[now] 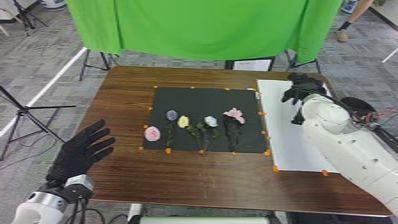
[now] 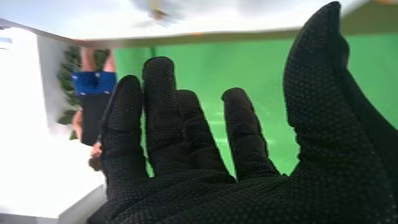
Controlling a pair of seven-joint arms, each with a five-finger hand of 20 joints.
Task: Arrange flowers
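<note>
In the head view my left hand is at the table's left edge, open with its fingers spread. My right hand is above the white board at the table's right side. The right wrist view has the right hand with its fingers straight and thumb apart, holding nothing. On the black mat lie a purple flower, a yellow flower, a white flower and a pink flower, stems toward the near edge. A round pink bloom lies at the mat's left side.
Orange markers line the mat's edges. A dark round object is beside the right arm. A green cloth hangs behind the brown table, and a black tripod is at the left.
</note>
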